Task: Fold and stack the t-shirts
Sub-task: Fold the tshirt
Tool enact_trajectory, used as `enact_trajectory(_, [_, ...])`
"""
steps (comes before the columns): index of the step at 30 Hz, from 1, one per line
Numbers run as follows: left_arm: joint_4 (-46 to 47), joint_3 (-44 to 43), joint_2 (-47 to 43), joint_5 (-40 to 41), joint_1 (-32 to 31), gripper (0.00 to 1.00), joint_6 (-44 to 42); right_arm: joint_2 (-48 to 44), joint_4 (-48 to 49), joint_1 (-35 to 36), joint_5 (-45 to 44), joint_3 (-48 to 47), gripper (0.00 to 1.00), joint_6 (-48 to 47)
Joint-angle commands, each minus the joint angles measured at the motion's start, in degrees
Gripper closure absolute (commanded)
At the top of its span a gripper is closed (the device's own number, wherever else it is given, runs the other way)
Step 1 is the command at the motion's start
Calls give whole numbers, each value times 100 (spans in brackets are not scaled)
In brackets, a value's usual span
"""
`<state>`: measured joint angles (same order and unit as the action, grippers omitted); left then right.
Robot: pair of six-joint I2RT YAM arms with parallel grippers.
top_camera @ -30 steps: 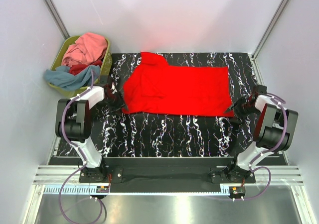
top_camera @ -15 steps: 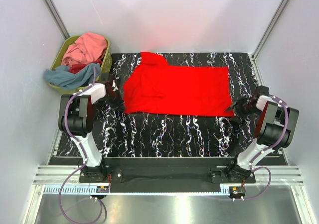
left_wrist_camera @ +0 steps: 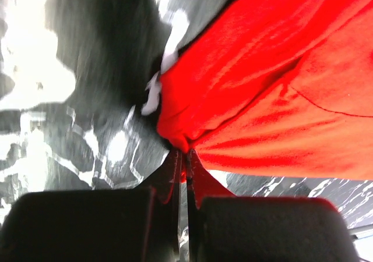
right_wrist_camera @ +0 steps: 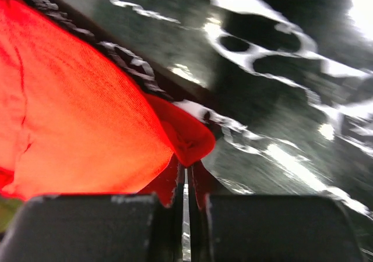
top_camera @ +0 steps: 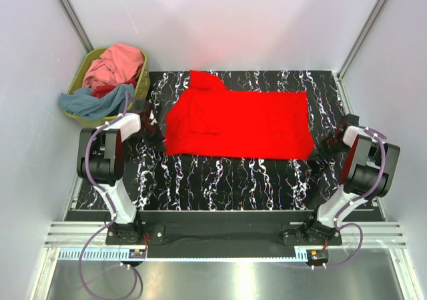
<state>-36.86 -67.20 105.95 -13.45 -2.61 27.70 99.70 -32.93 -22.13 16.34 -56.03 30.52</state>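
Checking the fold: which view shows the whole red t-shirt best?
The top external view: the red t-shirt shows whole. The left wrist view shows only the corner the left pincer pinches; the right wrist view, the corner in the right pincer.

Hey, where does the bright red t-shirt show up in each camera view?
Top external: the red t-shirt lies spread across the middle of the table.
Left wrist: it fills the upper right, a corner in the left gripper.
Right wrist: it fills the left, a corner in the right gripper.
Shared landmark: the black marbled table under it.
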Motion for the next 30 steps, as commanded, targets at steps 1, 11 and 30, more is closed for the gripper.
enact_trajectory(1, [-339, 434, -461, 326, 85, 100, 252, -301, -565, -72, -1167, 48, 100, -389])
enact_trajectory(11, [-533, 1227, -1629, 134, 85, 60, 333, -1075, -1162, -213, -1301, -39, 61, -653])
enact_trajectory(30, [1382, -599, -621, -1582, -899, 50, 288, -1322, -733, 1228, 914, -892, 27, -503])
